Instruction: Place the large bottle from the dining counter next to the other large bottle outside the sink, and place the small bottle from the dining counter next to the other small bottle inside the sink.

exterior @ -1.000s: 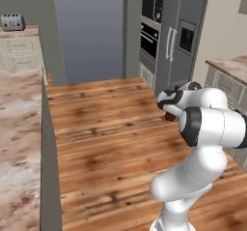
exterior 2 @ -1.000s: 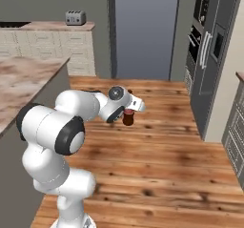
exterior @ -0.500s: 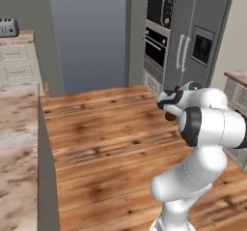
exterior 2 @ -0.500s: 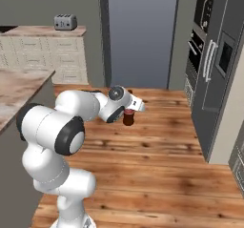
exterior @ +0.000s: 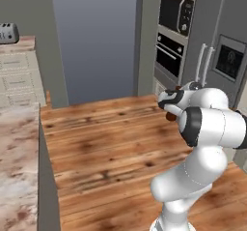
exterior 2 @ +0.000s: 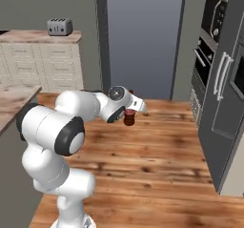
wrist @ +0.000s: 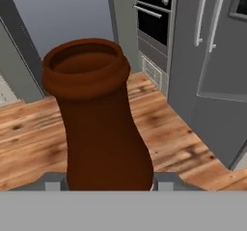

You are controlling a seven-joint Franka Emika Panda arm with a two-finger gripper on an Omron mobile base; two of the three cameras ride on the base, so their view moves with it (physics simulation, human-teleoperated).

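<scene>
Brown bottle (wrist: 99,123) carried above the wooden floor (exterior: 111,143)
Gripper (exterior 2: 129,116) fingers clamp its base, neck pointing toward the oven (wrist: 153,20)

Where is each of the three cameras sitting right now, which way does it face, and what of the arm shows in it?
Left base view: behind the arm to its left, facing the grey doorway, wall oven and wood floor; the arm rises at lower right.
Right base view: behind the arm to its right, facing the toaster and cabinet counter; the arm rises at lower left, its claw shut on the brown bottle.
Hand view: on the hand, looking along the bottle toward the oven.
Both base views share the doorway, oven and floor.
</scene>
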